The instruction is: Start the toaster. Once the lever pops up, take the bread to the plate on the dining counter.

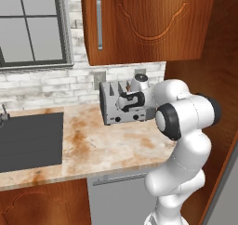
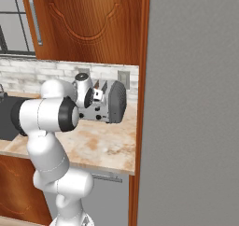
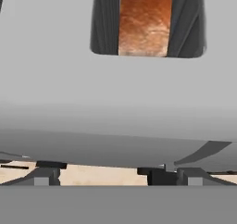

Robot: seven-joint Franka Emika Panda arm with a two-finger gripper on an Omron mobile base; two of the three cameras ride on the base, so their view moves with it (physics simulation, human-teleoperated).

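While the two fingers stand as wide apart as they go and hold nothing, the gripper hangs close over the front top edge of the toaster, looking down along its silver-grey body. In the hand view the finger tips rise at 6 o'clock, one to each side, and between them a strip of the marbled worktop shows under the toaster's front. At 12 o'clock in that view a dark slot opens in the top of the toaster, and the bread stands inside it, its brown crust facing the camera. In the left base view the toaster sits at about 10 o'clock from the arm's elbow, against the brick wall, with the dark sink far off at 9 o'clock and the wooden cabinet above. The hand hides part of the toaster's front, so I cannot tell how the levers stand. I judge that the first step is in hand: the toaster is not yet started and the bread is still in its slot. The next move calls for bringing one finger down on the lever of the slot that has the bread, and pressing straight down along the front, without pushing the toaster backward.
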